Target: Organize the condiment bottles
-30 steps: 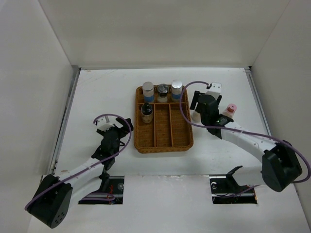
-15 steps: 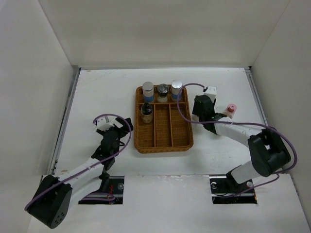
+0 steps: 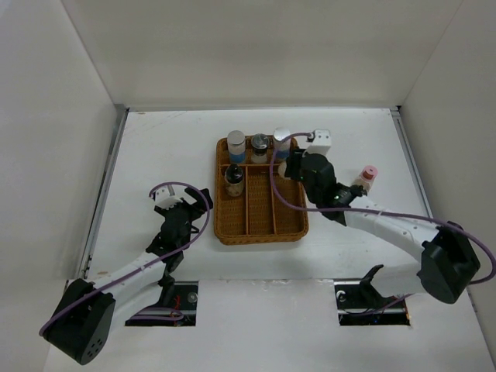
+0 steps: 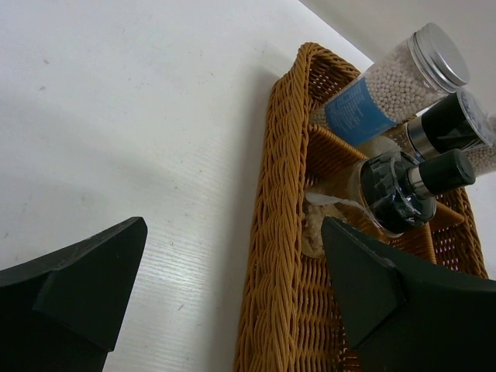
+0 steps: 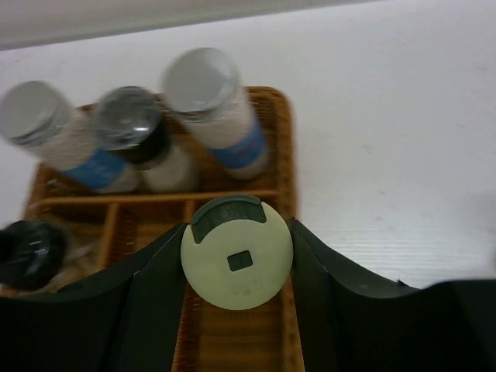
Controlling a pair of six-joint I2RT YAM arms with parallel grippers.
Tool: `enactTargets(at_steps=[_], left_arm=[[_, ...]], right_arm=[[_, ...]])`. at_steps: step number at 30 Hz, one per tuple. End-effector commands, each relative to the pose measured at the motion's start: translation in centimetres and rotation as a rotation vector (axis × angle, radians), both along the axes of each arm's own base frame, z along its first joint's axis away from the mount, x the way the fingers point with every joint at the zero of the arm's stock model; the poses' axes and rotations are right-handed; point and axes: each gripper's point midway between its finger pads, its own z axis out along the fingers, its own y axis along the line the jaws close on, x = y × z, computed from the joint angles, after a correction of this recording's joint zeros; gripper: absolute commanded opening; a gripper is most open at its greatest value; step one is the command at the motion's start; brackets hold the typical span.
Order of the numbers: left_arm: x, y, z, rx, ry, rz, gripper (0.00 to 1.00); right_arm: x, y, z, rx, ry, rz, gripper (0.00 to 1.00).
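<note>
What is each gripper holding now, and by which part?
The right gripper holds the cream-capped bottle at its top, one finger on each side of the cap. The left gripper is open and empty.

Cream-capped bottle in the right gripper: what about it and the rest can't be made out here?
Cream-capped bottle: right wrist view, its cap hides body and base; top view, the right gripper covers it.
Pink-capped bottle: top view, too small to read.
Wicker tray: left wrist view, left gripper and frame edge cut off its right side.
</note>
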Motion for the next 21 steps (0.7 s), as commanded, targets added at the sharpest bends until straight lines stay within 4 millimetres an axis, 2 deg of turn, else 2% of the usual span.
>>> enactTargets(at_steps=[1, 4, 7, 11, 16, 18, 21], left_arm=[[0.7, -0.3, 2.2, -0.037, -0.066, 0.006, 1.0], [0.6, -0.5, 2.1, -0.033, -0.062, -0.008, 1.0], [0.4, -0.1, 2.6, -0.044, -0.086, 0.006, 1.0], [0.4, -0.2, 2.4, -0.038, -0.076, -0.002, 1.0], [0.5, -0.1, 2.2, -0.034, -0.069, 0.003, 1.0], [0.5, -0.4, 2.3, -0.035, -0.069, -0.005, 1.0], [0.6, -0.3, 2.3, -0.033, -0.07, 0.004, 1.0]], right_arm=[[0.2, 5.8, 3.8, 0.102, -0.084, 0.142, 0.46], [0.7, 9.6, 2.7, 0.109, -0.058, 0.211, 0.46], [1.6, 11.7, 1.4, 0.073, -0.035, 0.231, 0.47], [2.8, 13.0, -1.2, 0.014, 0.005, 0.228, 0.48], [3.3, 12.8, -4.2, -0.03, 0.054, 0.197, 0.49], [3.4, 13.0, -5.1, -0.049, 0.068, 0.202, 0.55], [3.2, 13.0, -5.2, -0.045, 0.07, 0.203, 0.68]])
